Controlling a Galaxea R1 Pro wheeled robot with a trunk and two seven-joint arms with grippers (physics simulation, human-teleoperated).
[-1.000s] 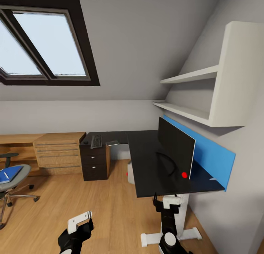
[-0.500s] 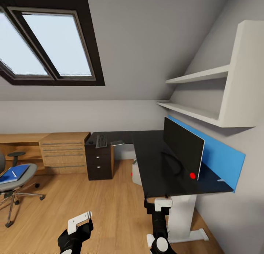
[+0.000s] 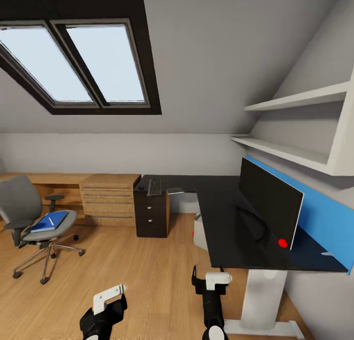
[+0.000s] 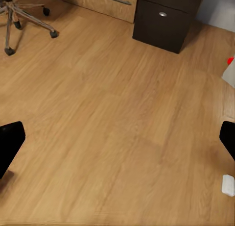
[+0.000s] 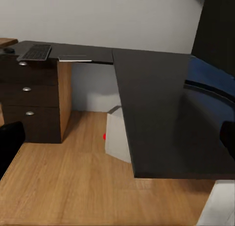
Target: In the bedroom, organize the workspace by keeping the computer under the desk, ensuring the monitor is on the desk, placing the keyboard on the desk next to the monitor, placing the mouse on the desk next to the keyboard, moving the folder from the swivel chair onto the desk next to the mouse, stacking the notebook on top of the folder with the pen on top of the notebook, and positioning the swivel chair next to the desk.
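Spanning light wood plank floor (image 3: 147, 261), the large L-shaped black desk (image 3: 231, 222) sits at two o'clock; the flat bright blue folder (image 3: 49, 221) lies on the grey padded swivel chair (image 3: 34, 217) at ten. Left gripper (image 4: 117, 138) and right gripper (image 5: 117, 138) both gape, empty.

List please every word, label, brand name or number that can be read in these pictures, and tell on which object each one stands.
There is no readable text in any view.
keyboard: the key legends are too small to read.
monitor: the screen is black, with a plain red dot at its lower corner and no brand mark.
folder: plain blue cover, no label to make out.
computer: a red light, no lettering.
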